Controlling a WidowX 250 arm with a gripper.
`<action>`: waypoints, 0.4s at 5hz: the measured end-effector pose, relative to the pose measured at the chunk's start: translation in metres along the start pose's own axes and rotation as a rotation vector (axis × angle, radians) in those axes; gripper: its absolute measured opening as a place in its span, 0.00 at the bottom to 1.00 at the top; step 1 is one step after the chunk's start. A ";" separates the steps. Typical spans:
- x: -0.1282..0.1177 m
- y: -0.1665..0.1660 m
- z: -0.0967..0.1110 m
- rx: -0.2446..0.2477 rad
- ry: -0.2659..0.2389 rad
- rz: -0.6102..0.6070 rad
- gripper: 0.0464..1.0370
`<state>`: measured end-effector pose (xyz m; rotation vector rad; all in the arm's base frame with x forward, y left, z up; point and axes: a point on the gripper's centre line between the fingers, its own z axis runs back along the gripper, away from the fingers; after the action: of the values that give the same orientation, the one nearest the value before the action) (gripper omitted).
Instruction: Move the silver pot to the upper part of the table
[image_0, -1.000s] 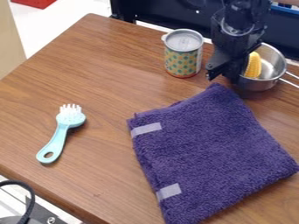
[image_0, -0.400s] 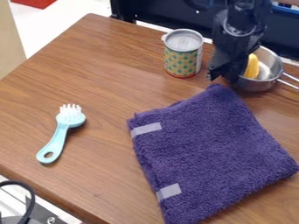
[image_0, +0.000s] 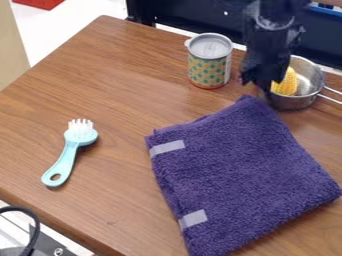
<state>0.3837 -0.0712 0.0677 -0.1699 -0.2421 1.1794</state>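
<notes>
Silver pot (image_0: 310, 93) noted at the table's (image_0: 127, 100) two o'clock, corn (image_0: 287, 84) inside. Gripper (image_0: 258, 85) at the pot's nine o'clock; open or clamped, cannot tell. Risks: an off-centre hold could tip the pot and spill the corn; a low drag could snag the towel (image_0: 240, 170), near its seven o'clock.

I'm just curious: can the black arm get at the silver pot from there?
Probably yes: its hand is right at the edge of the silver pot, and the can stands clear; the corn inside might crowd it.
</notes>
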 end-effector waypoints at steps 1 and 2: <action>0.002 0.003 0.022 -0.016 0.010 -0.001 0.71; 0.004 0.008 0.059 -0.055 0.035 -0.045 0.94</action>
<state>0.3616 -0.0641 0.1222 -0.2322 -0.2461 1.1248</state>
